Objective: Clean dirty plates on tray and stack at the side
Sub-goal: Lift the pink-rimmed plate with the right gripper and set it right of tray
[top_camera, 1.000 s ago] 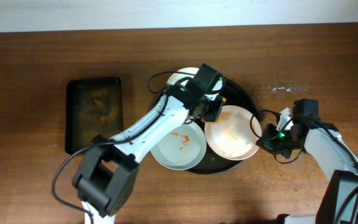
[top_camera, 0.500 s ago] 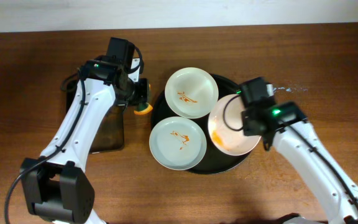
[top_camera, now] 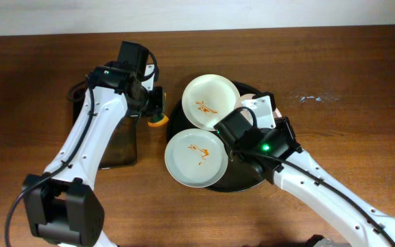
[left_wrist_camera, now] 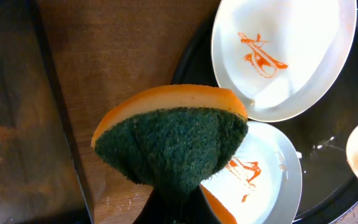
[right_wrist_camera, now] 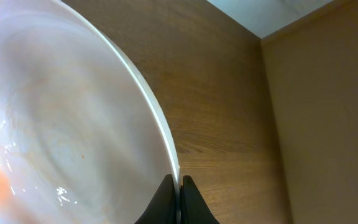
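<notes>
My left gripper is shut on an orange sponge with a dark green scouring face, held just left of the round black tray. Two white plates with orange-red smears lie on the tray, one at the back and one at the front. Both show in the left wrist view, the back plate and the front plate. My right gripper is shut on the rim of the third plate, which is tilted up. In the overhead view my right arm hides most of this plate.
A smaller dark rectangular tray lies at the left, partly under my left arm, and shows in the left wrist view. Bare wooden table surrounds the round tray. A few white specks lie at the right.
My left arm went from over the tray to its left with the sponge, then held still. My right arm took the third plate, tilted it up and lifted it above the tray.
</notes>
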